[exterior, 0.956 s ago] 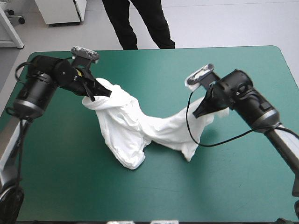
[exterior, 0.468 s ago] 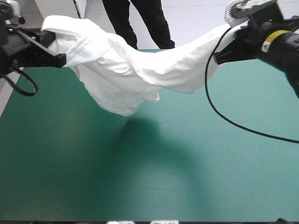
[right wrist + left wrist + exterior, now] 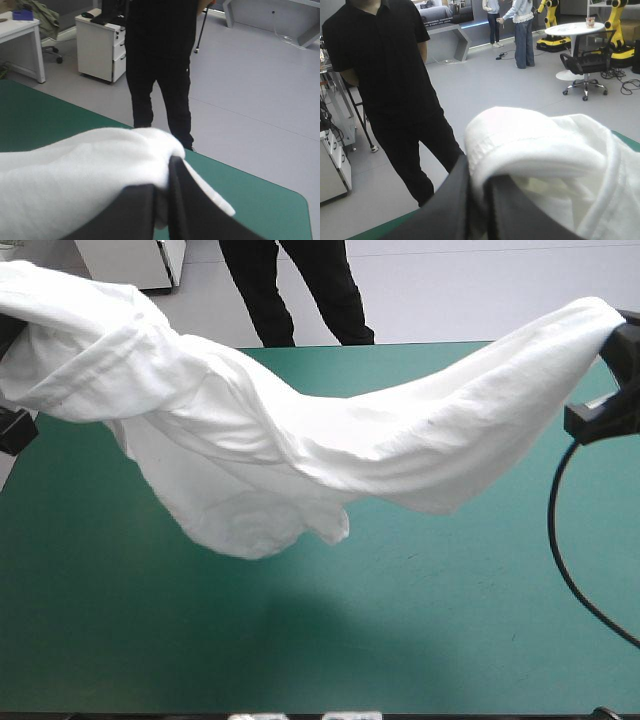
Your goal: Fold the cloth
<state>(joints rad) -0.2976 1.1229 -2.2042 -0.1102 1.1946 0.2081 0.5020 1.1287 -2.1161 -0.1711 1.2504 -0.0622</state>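
T-shirt (image 3: 300,440) lifted higher, stretched wider, both ends pinched in jaws

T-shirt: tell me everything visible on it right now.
The T-shirt is white, soft-looking fabric, lifted and stretched sideways between both arms above the teal-green table. It sags in the middle, and a bunched, creased fold hangs lowest toward the left. That fold appears clear of the cover, with a shadow beneath it. The left end effector is shut on a thick hemmed roll at one end, the right end effector on a smoother bunch at the other. Nothing else touches it.
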